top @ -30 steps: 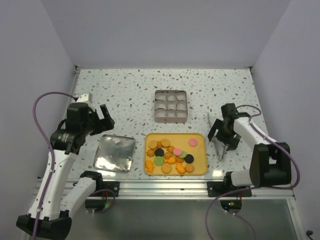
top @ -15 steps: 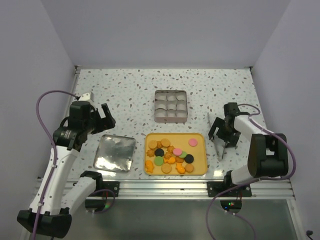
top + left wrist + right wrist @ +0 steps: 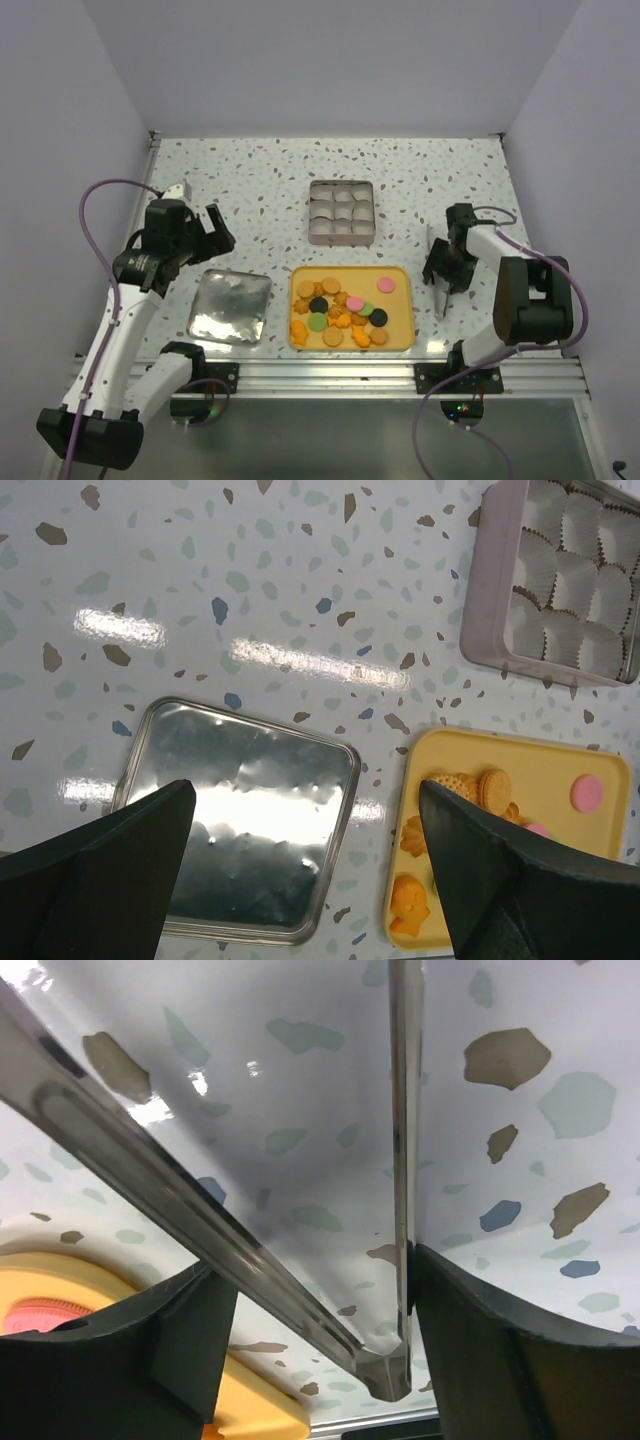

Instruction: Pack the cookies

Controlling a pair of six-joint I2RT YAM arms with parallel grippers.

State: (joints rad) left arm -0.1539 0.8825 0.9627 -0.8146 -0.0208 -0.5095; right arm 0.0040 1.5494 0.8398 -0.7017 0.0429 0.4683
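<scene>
Many cookies (image 3: 340, 308): on the yellow tray (image 3: 403, 312), near middle.
Left hand (image 3: 212, 238): fingers apart, over counter (image 3: 260, 180).
Right hand (image 3: 446, 272): straddling tongs (image 3: 442, 302); grip unclear.

Left arm reaches high, its left gripper (image 3: 213, 233) spread wide and angled downward. Right arm is folded low, right gripper (image 3: 446, 272) pointing down, closure unclear.

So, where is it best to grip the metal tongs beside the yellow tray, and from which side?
Across both arms, near the joined end, coming straight down. The tongs lie flat on the table and their thin arms spread from that joint, so one finger goes outside each arm. The right gripper, open, straddles them.
</scene>
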